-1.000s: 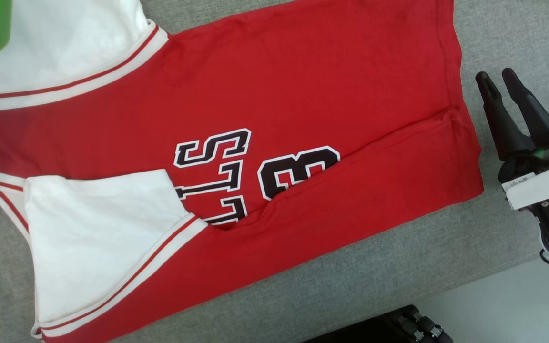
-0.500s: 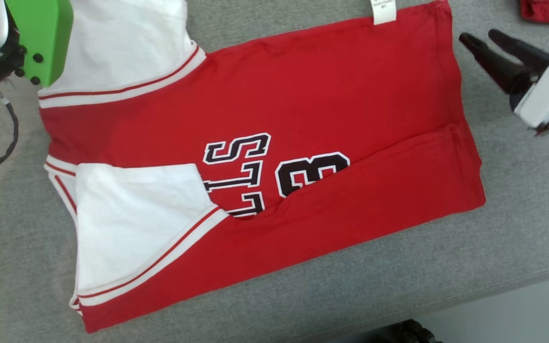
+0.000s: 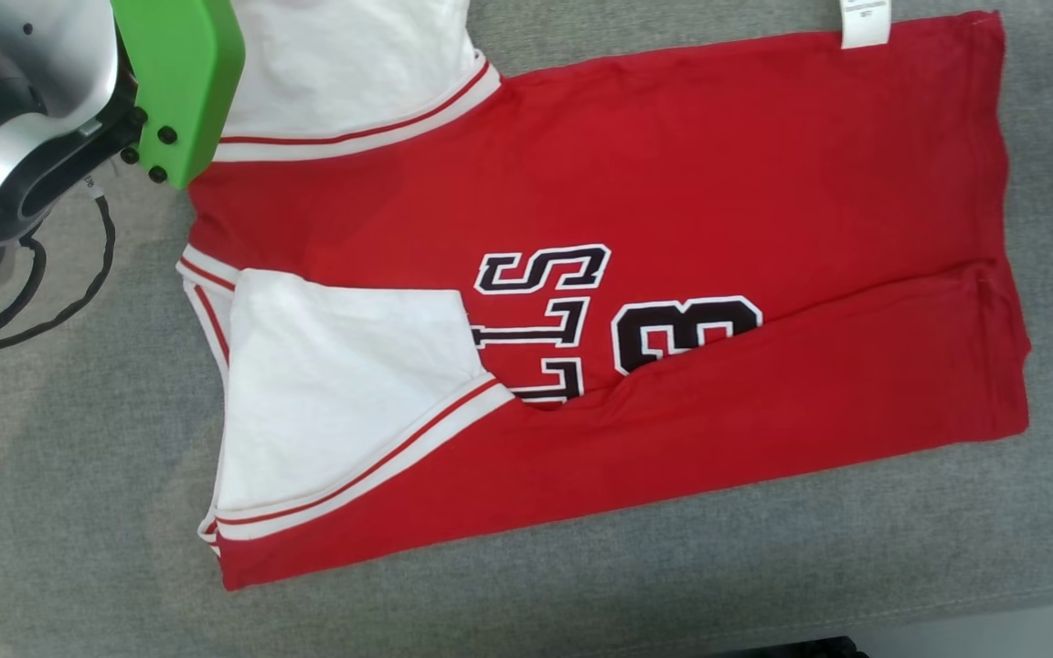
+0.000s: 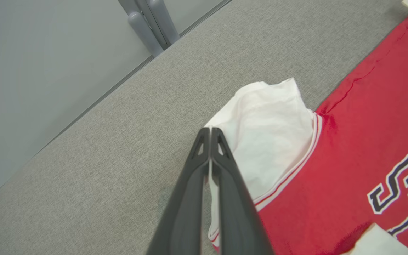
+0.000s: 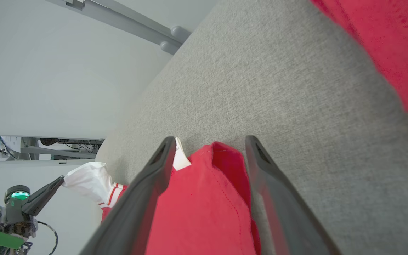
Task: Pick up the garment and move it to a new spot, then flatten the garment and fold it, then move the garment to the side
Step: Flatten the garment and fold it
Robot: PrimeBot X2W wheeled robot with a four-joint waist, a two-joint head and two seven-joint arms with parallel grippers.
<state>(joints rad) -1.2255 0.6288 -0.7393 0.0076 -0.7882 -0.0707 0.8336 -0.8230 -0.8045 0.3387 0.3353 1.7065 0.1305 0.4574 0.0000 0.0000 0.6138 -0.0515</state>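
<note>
The garment [image 3: 673, 183], a red jersey with white sleeves and black lettering, lies spread on a grey fabric surface [image 3: 79, 503]. In the left wrist view my left gripper [image 4: 210, 129] is shut, its tips at the bunched corner of the far white sleeve [image 4: 271, 134]. From the right wrist view that left gripper [image 5: 59, 180] pinches the raised sleeve end [image 5: 90, 182]. My right gripper [image 5: 210, 140] is open, its fingers standing either side of the red hem corner [image 5: 221, 156] beside the white label [image 5: 181, 161]. The left arm's green wrist block [image 3: 184, 82] shows at the upper left.
The surface's near edge runs along the bottom right, with pale floor [image 3: 993, 635] beyond. Another red cloth [image 5: 384, 42] lies blurred close to the right gripper. A black cable [image 3: 60, 302] hangs from the left arm. Grey legs [image 4: 151, 24] stand past the far edge.
The head camera has swung, so the garment sits further right in the picture. My right gripper has gone from beside the hem up to its far corner. The left arm has come further in.
</note>
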